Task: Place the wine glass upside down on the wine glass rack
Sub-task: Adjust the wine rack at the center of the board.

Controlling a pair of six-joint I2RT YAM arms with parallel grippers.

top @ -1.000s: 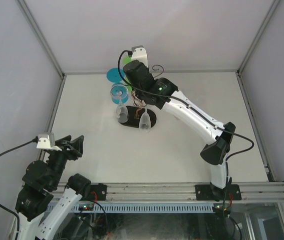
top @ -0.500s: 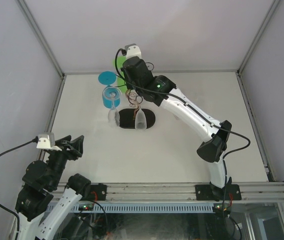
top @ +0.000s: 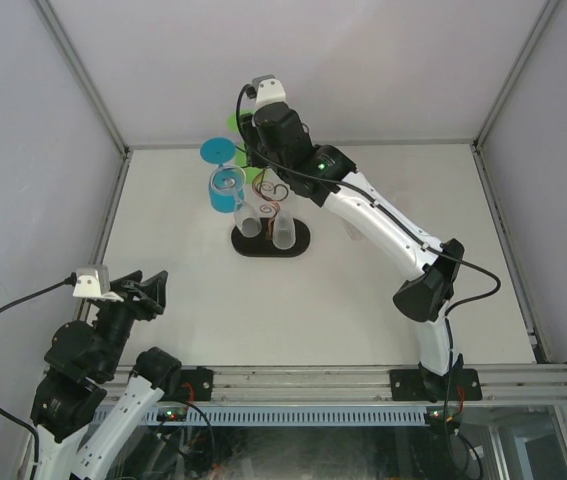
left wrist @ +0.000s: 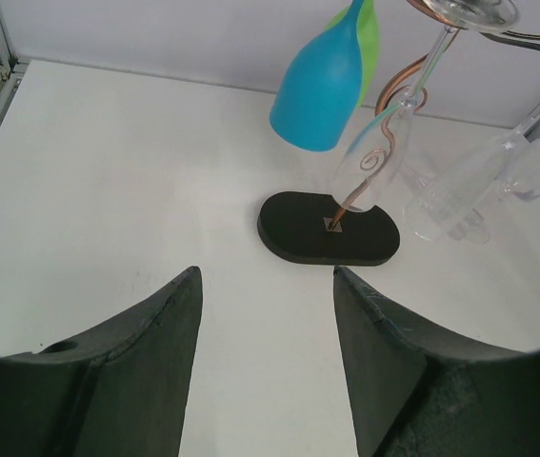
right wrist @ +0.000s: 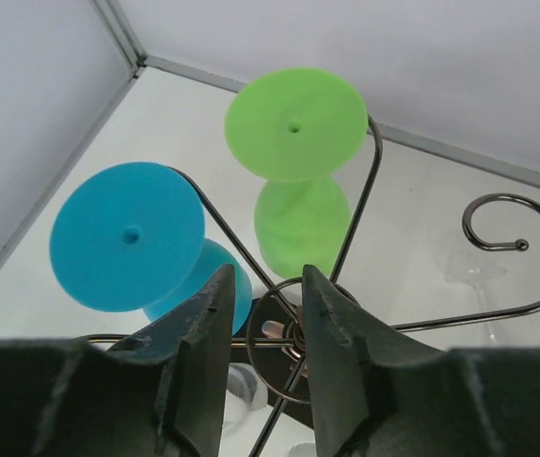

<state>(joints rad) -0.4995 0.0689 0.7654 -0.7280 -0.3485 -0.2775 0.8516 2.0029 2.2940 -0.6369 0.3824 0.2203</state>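
Wine glass rack [left wrist: 293,233] at the far left-centre of the table [top: 163,270], loaded; right claw [right wrist: 265,286] directly above it.

Rack: thin dark wire scroll arms off a coppery twisted stem, black oval base. A green wine glass [right wrist: 295,124] and a blue wine glass [right wrist: 127,236] hang upside down, feet seated on the arms; clear wine glasses [left wrist: 460,195] hang tilted beside them. Right claw's jaws are parted a little, gripping nothing, the rack's centre ring showing in the gap. Left claw [left wrist: 266,276] is at the near left, jaws wide apart and empty.
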